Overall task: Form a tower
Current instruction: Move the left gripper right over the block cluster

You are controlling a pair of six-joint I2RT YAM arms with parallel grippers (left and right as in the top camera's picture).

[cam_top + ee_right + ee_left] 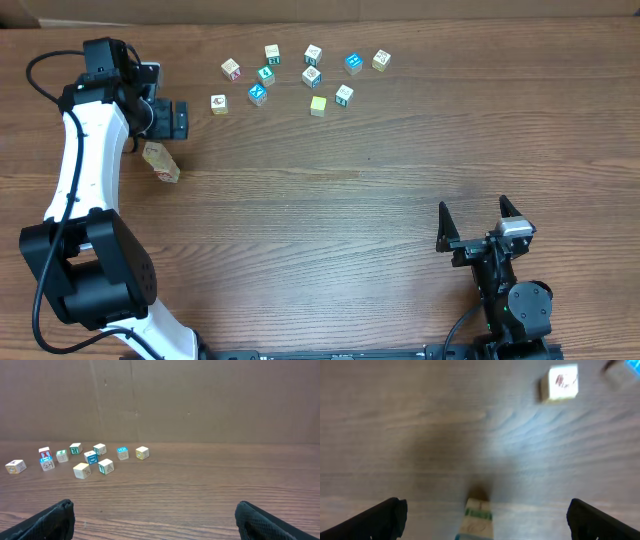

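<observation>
The tower stands on the counter near its left end, just beside the left hand. That hand's fingers are spread wide and grasp nothing; the wrist view shows the top cube low between them, apart from both. Merely stacked wooden cubes are likely light, stiff and easily toppled, so flat opposite sides suit a grip. The right hand is released, well apart
</observation>
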